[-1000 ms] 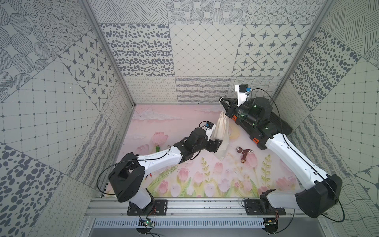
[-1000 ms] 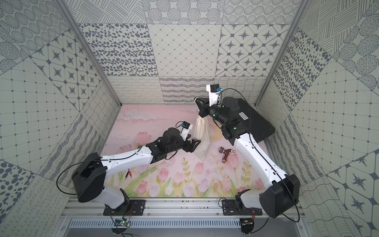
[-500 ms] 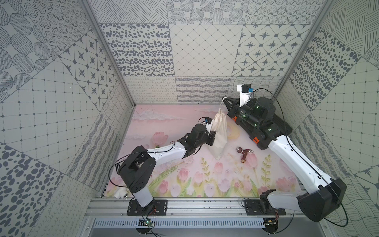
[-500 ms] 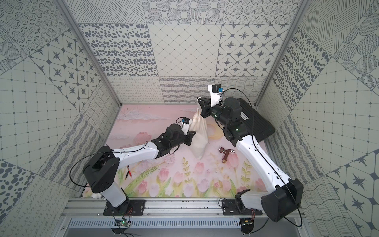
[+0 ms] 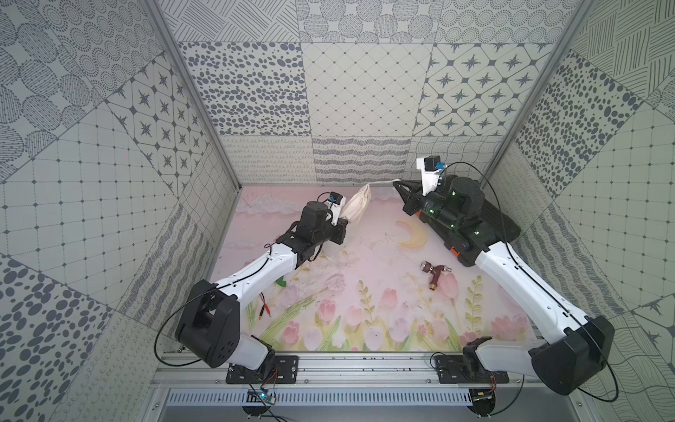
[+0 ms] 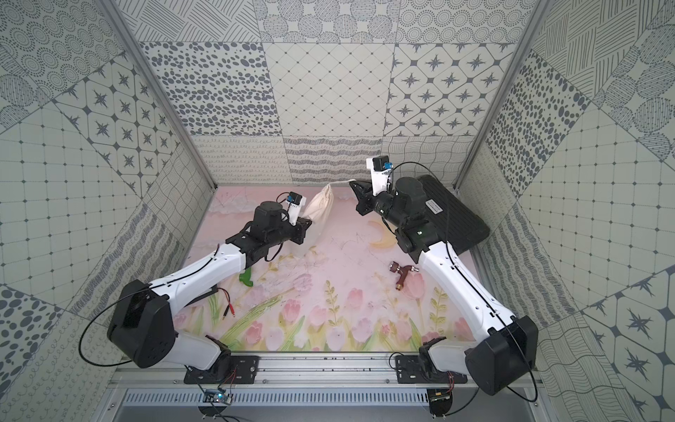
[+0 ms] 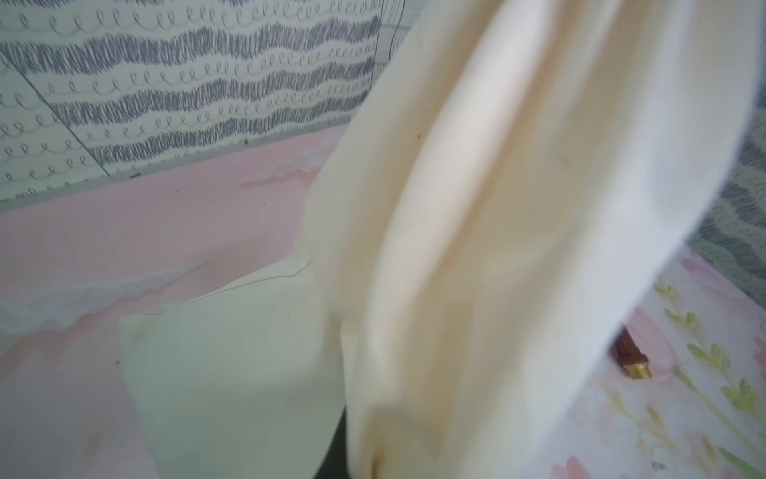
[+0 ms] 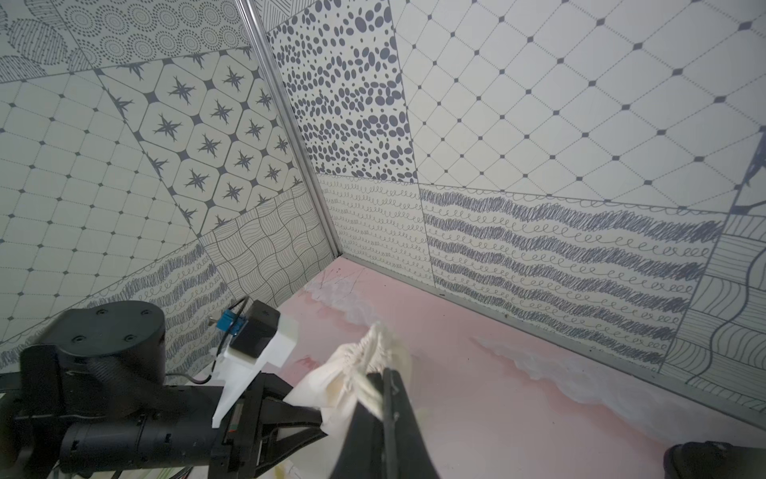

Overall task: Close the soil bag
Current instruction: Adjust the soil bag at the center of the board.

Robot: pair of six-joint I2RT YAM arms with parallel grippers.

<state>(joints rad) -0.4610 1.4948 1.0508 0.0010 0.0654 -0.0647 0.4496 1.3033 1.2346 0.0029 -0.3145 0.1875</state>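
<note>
Now left gripper (image 5: 344, 221) pinches the cream cloth soil bag (image 5: 358, 206); right gripper (image 5: 398, 185), squeezing its thin white cord (image 5: 381, 182), may yank it free.

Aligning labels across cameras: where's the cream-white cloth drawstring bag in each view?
Top view: cream-white cloth drawstring bag, far centre of the pink mat, gripped by the left gripper.
Top view: bag, same spot.
Left wrist: the bag, close-up, fills most of the frame.
Right wrist: gathered neck just past the right gripper, which pinches its white cord.
Shared landmark: scribble-striped back-wall panel.
</note>
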